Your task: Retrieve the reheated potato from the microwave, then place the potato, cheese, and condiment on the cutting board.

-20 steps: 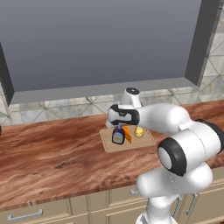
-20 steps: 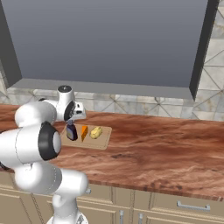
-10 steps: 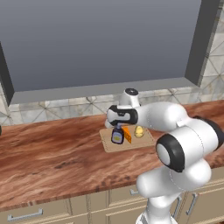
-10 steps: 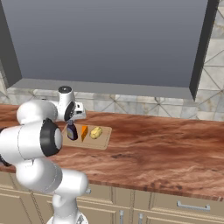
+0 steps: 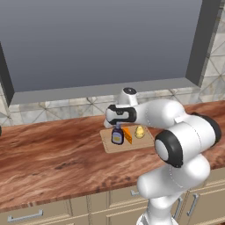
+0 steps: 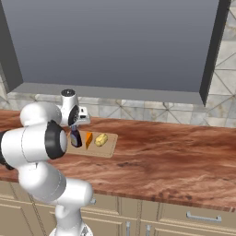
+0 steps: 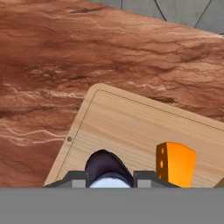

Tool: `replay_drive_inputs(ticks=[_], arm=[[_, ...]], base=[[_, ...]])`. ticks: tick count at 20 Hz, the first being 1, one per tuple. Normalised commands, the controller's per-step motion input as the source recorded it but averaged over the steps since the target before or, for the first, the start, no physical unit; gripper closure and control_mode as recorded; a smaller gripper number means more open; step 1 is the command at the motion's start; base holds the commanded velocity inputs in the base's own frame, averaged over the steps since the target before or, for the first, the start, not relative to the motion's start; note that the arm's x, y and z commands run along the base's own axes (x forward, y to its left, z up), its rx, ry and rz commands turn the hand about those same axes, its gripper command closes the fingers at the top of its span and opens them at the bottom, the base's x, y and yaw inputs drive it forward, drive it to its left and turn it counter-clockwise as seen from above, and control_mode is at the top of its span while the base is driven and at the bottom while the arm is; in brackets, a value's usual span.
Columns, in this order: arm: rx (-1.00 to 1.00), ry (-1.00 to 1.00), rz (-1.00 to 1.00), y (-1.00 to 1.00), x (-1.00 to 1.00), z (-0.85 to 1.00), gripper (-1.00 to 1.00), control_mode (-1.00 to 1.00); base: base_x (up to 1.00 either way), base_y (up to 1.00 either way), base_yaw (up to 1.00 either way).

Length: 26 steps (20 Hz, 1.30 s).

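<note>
The light wooden cutting board lies on the reddish counter. On it stand the dark condiment bottle, the orange cheese wedge and the yellowish potato, side by side. My gripper points down over the bottle and is shut on its neck. The bottle's base appears to rest on the board. The microwave is out of view.
The wood-grain counter stretches to both sides of the board. A large dark window with a grey sill sits above the tiled backsplash behind it. Cabinet drawers run below the front edge.
</note>
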Motion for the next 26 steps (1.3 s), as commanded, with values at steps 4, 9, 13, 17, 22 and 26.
replay_drive_inputs(ticks=[4, 9, 13, 17, 22, 26], arm=[[0.00, 0.00, -0.03, 0.04, 0.00, -0.07, -1.00, -1.00], [0.00, 0.00, -0.02, 0.00, 0.00, -0.01, -1.00, -1.00], [0.00, 0.00, -0.03, 0.00, 0.00, 0.10, -1.00, -1.00], [0.00, 0.00, -0.04, 0.00, -0.03, 0.23, -1.00, -1.00], [0.00, 0.00, -0.06, -0.02, -0.05, 0.25, -1.00, -1.00], [0.00, 0.00, -0.11, -0.26, -0.22, 0.24, -1.00, -1.00]], base=[[0.00, 0.00, 0.00], [0.00, 0.00, 0.00], [0.00, 0.00, 0.00], [0.00, 0.00, 0.00], [0.00, 0.00, 0.00], [0.00, 0.00, 0.00]])
